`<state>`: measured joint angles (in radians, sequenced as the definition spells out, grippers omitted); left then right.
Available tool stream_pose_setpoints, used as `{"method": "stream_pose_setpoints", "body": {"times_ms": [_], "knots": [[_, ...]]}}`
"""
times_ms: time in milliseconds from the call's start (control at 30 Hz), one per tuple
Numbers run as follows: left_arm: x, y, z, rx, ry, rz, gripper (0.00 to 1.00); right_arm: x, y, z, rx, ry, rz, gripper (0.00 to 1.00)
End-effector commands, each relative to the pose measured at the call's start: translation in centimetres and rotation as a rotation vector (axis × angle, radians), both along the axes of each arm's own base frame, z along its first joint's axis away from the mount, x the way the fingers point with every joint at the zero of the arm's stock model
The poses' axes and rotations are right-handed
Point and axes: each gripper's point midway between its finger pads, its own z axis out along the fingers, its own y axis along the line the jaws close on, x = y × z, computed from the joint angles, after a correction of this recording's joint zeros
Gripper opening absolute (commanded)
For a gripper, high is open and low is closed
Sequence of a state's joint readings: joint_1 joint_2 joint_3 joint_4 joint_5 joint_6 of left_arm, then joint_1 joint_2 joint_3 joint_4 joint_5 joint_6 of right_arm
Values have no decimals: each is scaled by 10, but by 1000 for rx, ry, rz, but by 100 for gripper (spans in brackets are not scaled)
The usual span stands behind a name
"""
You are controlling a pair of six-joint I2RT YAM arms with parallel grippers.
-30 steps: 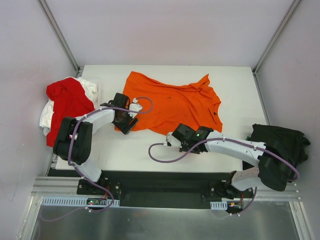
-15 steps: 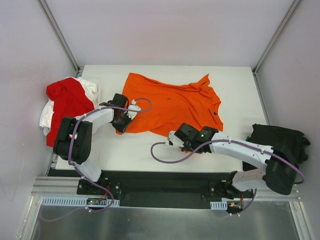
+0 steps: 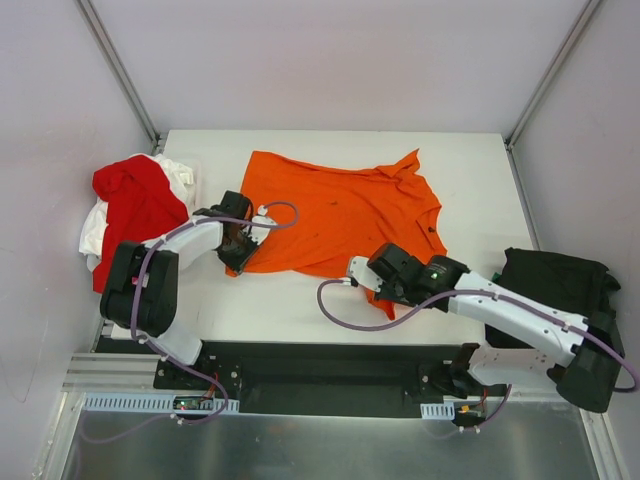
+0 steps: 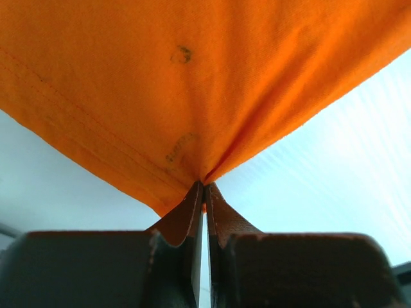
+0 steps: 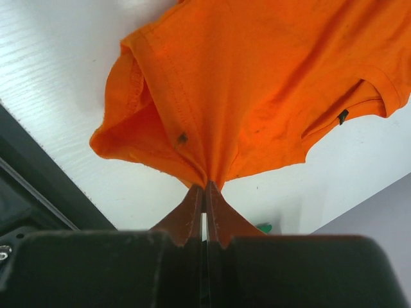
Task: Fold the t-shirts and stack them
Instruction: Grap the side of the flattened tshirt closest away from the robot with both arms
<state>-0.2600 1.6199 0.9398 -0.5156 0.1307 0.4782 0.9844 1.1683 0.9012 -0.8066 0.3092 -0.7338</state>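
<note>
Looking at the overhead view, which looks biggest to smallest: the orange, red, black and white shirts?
Largest: orange shirt, spread out.
Next: red shirt and black shirt, both bunched and alike in size; the black is partly hidden, so unranked.
Smallest: white shirt, mostly under the red.

Overhead and close wrist cameras share orange t-shirt (image 3: 340, 210).

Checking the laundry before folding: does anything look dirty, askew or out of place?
The orange t-shirt carries small dark spots and lies crooked and wrinkled. The red t-shirt and white t-shirt sit heaped over the left edge of the table, the black t-shirt over its right edge.
</note>
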Motion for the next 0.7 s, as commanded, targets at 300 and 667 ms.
{"method": "stream_pose_setpoints", "body": {"times_ms": [300, 667], "knots": [[-62, -5, 38, -95, -3, -7, 0, -26, -9, 39, 166, 26, 26, 1], [-32, -10, 57, -77, -55, -4, 0, 6, -10, 62, 164, -121, -15, 1]]}}
